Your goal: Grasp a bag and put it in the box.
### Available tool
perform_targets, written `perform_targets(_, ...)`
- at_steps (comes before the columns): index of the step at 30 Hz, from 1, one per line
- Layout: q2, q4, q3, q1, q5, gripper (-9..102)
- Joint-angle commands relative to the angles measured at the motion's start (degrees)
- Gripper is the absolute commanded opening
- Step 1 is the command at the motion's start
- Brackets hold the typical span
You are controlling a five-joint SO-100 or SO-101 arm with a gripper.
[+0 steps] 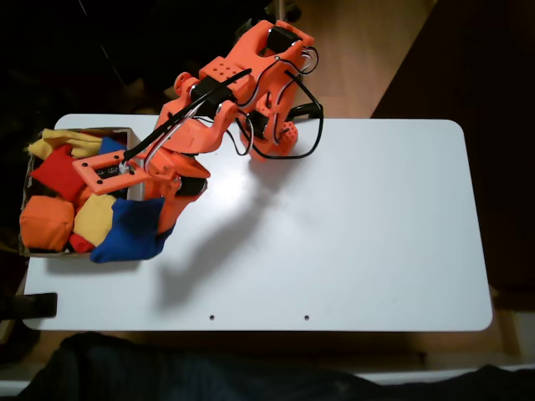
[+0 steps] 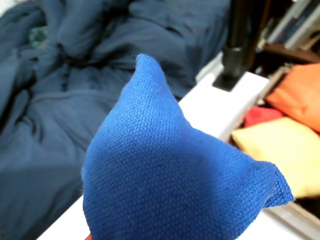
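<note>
Starting at the left of the fixed view: box (image 1: 23, 180) sits at the table's (image 1: 351, 234) left end, already stuffed with orange beanbag (image 1: 46, 223), red beanbag (image 1: 57, 171), yellow beanbag (image 1: 94, 217) and others, a blue corner showing near its top wall. Next right, the bag (image 1: 132, 230) hangs at the box's right edge, half over the rim, half over the table, under the orange gripper (image 1: 163, 205), which looks clamped on its upper part; jaws themselves are hidden, so pinch is judged, not seen. Wrist view shows the bag (image 2: 170, 175) close up: woven cloth, slumped, corners peaking, so soft, light, loose-filled, not fragile. It deforms around a pinch; best hold is the plump middle or a bunched corner, squeezed firmly since filling shifts away.
</note>
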Motion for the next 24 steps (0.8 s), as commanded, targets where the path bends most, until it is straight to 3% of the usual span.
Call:
perform_targets(1, -0.1, 1.2, -7.6, 1.1, 0.3, 1)
perform_targets(24, -14.2, 20.6, -30.9, 7.3, 1.9, 1)
